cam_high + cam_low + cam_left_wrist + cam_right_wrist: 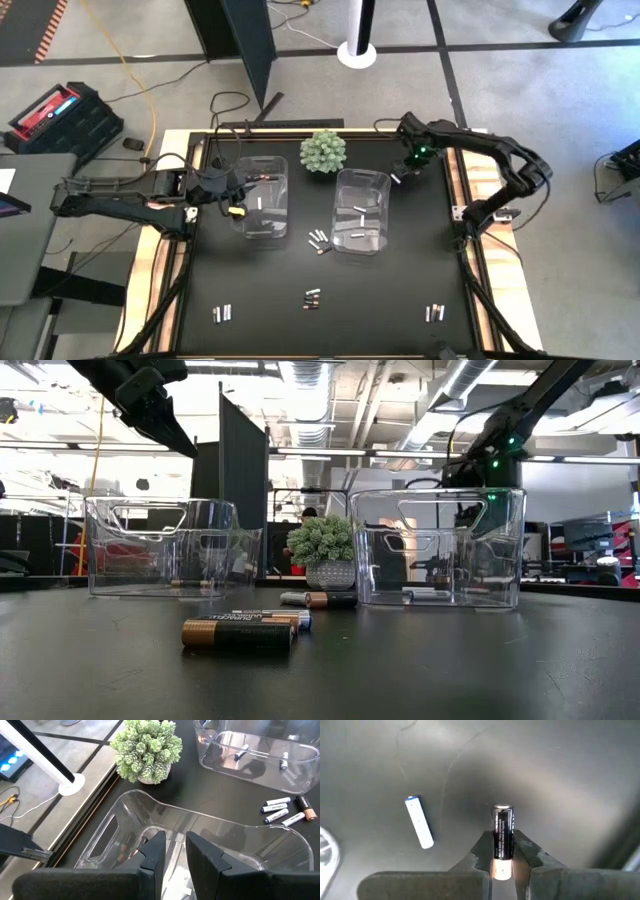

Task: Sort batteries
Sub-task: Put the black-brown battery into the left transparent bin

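Right gripper [502,851] at far right of table, just right of right clear bin [362,212], jaws pinching a dark battery [502,832]; a white battery [419,821] lies beside it. Left gripper [172,851] over left bin [262,196], fingers narrowly parted, holding nothing visible.

Dark battery [502,836] clamped, others scattered.

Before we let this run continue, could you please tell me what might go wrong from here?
1. The right tool pinches a dark battery near one end only, so it might pivot or slip out when lifted.
2. A pale battery lies close beside it and could get knocked.
3. The left tool sits just above the left bin's rim, so a careless move might shove that bin.
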